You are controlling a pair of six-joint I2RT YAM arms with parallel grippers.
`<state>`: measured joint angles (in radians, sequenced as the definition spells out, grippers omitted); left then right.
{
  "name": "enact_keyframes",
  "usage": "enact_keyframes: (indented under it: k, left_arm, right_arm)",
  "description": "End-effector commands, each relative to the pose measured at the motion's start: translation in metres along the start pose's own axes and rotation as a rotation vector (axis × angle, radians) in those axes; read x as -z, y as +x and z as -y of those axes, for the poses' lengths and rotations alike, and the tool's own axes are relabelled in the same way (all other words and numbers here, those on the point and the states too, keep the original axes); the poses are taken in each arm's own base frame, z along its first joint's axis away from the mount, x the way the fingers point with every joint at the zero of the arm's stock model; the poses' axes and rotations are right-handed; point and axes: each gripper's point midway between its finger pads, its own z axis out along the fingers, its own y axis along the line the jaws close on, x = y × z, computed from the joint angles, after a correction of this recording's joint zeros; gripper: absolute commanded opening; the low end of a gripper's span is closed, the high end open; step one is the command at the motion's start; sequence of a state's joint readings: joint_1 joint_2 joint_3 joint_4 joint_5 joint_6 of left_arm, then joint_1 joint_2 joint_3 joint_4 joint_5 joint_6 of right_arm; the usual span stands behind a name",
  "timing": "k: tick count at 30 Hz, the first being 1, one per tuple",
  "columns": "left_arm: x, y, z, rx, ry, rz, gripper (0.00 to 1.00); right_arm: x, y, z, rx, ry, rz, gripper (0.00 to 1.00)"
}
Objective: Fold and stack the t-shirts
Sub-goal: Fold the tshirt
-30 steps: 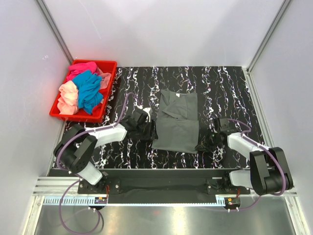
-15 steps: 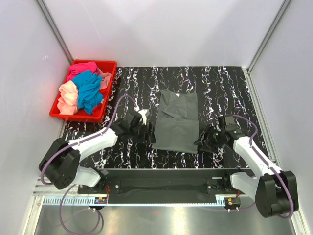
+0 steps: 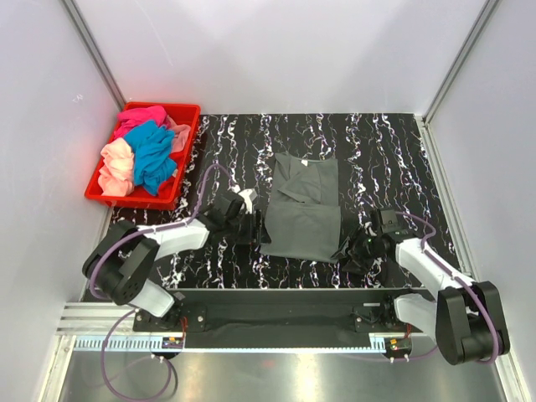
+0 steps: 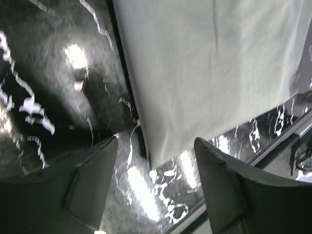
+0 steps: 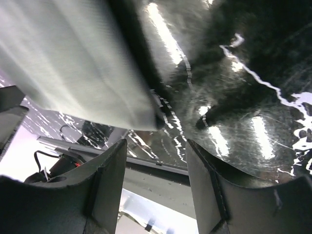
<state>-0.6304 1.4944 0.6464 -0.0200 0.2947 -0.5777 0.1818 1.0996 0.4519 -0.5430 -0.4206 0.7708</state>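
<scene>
Noting the dark grey t-shirt (image 3: pixel 303 213) central on the surface (image 3: pixel 385 159), long axis 12-to-6, we have left tool (image 3: pixel 248 221) at its 8 o'clock, right tool (image 3: pixel 350 249) at 4, both partly open, empty, equally near.

One grey t-shirt (image 3: pixel 306 209), one pink t-shirt (image 3: pixel 142 117), one teal t-shirt (image 3: pixel 155 155), one peach t-shirt (image 3: pixel 117 163) — one red crate (image 3: pixel 130 199)

Black marbled table (image 3: pixel 385 155): grey t-shirt (image 3: pixel 303 216), red crate (image 3: pixel 164 105).

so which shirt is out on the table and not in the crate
The dark grey t-shirt, lying flat on the table; the pink, teal and peach ones are bunched in the red crate.
</scene>
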Motion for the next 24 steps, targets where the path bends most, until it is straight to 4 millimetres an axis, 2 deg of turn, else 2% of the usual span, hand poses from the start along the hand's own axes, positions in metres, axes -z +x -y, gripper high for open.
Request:
enact_keyframes:
  k: [1, 4, 5, 7, 11, 16, 20, 21, 22, 24]
  left_arm:
    - [-0.011, 0.016, -0.018, 0.023, -0.051, -0.048, 0.64]
    - [-0.010, 0.018, -0.022, 0.027, -0.076, -0.056, 0.51]
    - [-0.009, 0.018, -0.024, 0.024, -0.086, -0.058, 0.38]
    - [-0.005, 0.019, -0.028, 0.021, -0.116, -0.059, 0.29]
    - [-0.006, 0.022, -0.031, 0.016, -0.130, -0.075, 0.00]
    - [-0.010, 0.033, -0.041, 0.042, -0.159, -0.098, 0.00]
    - [-0.009, 0.037, -0.038, 0.078, -0.161, -0.089, 0.00]
    - [-0.008, 0.036, -0.036, 0.082, -0.155, -0.080, 0.02]
    - [-0.007, 0.038, -0.036, 0.089, -0.158, -0.080, 0.17]
    - [-0.005, 0.034, -0.033, 0.098, -0.146, -0.064, 0.19]
  right_arm:
    - [-0.005, -0.005, -0.009, -0.015, -0.047, 0.020, 0.59]
    - [-0.008, -0.006, -0.010, -0.011, -0.049, 0.014, 0.58]
    - [-0.009, -0.007, -0.009, -0.009, -0.045, 0.016, 0.58]
    - [-0.013, -0.006, -0.006, -0.008, -0.037, 0.007, 0.57]
    - [-0.018, -0.006, 0.000, 0.000, -0.023, -0.001, 0.57]
    - [-0.018, -0.007, -0.002, 0.003, -0.027, 0.000, 0.57]
    - [-0.020, -0.008, -0.002, -0.005, -0.033, 0.002, 0.57]
    - [-0.020, -0.008, -0.002, -0.004, -0.030, 0.003, 0.57]
    - [-0.021, -0.007, 0.000, -0.003, -0.020, 0.003, 0.57]
    - [-0.020, -0.007, 0.003, -0.002, -0.004, 0.008, 0.56]
